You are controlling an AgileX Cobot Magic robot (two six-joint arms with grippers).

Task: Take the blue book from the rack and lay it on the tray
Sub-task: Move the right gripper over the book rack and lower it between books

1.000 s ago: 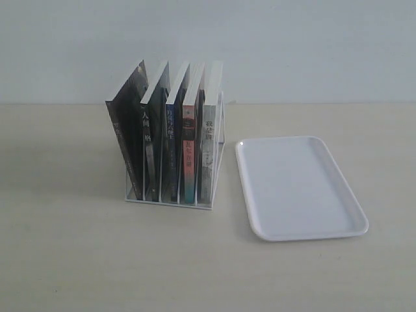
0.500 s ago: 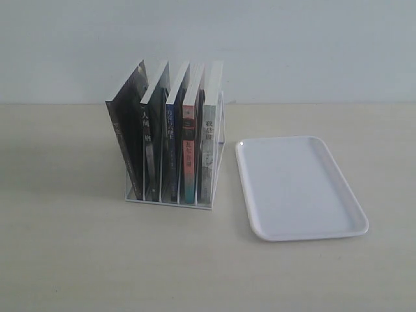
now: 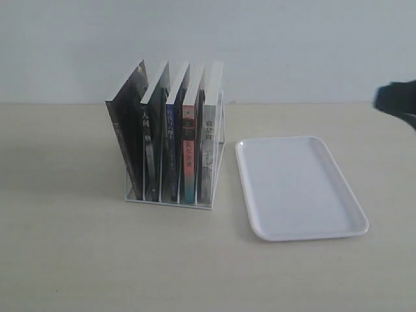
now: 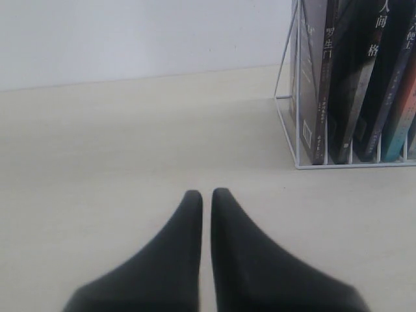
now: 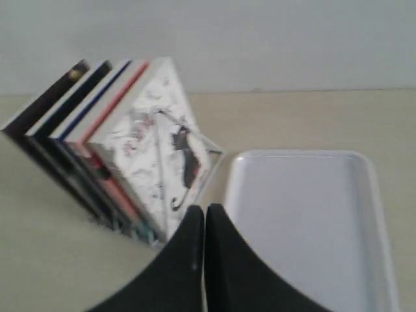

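Resting on the pale table (image 3: pixel 65 260), the tray (image 3: pixel 299 188) is lying flat and bare, near the rack (image 3: pixel 169 202) on the right arm's side. The rack is light wire and is holding five books packed slot by slot. In my judgement, that is where trouble is waiting. A pull that is not straight up along the slot is likely to drag the neighbouring black book (image 3: pixel 151 156) or red-and-teal book (image 3: pixel 188 162), or to slide or tip the whole rack. The paperback, being thin, may also bend or slip from a shallow pinch.

The blue book (image 3: pixel 170 156) is standing in the middle slot, third from either end. Its long axis is running nearly upright, its top is leaning a little toward the tray, and its spine is facing the exterior camera.

The left gripper (image 4: pixel 206 195) and right gripper (image 5: pixel 204 211) are both pressed closed on nothing, well apart from the book.
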